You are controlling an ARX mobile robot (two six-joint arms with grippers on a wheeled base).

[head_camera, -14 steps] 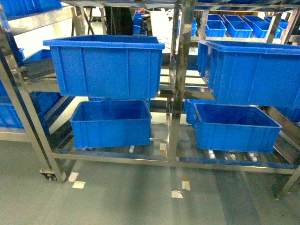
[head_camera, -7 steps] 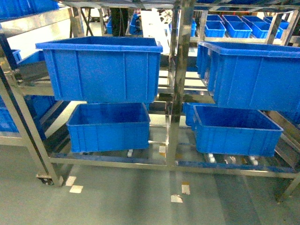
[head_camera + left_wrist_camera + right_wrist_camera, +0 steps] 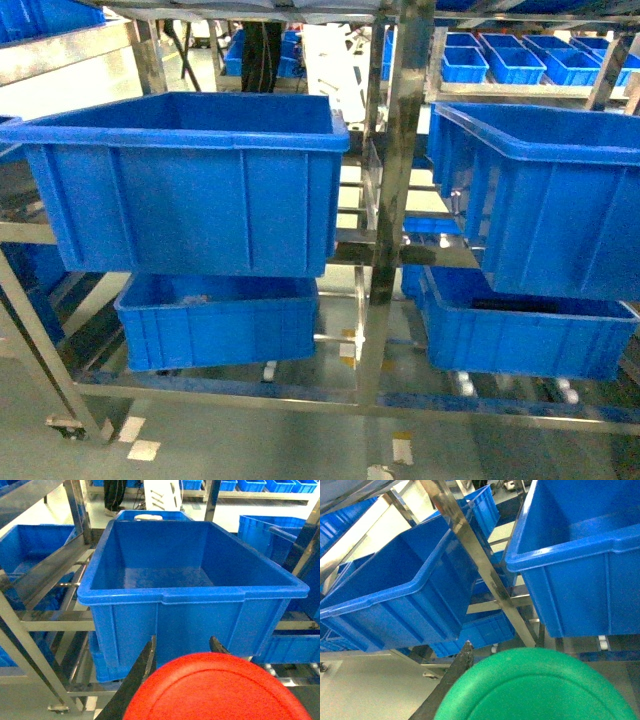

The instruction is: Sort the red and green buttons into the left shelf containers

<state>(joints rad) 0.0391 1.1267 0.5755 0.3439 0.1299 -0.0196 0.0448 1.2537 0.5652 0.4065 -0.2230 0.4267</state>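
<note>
On steel shelving [image 3: 400,200], blue bins [image 3: 190,180].

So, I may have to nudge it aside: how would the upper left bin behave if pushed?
The upper left bin looks empty, so probably light. Its ribbed walls and thick rim suggest stiffness. It would likely slide rather than tip.

All I see of my own body: thin black gripper fingers [image 3: 142,672], matte, tapering, and a big round gripper part, red on the left, green on the right, at 6 o'clock on each wrist view.
</note>
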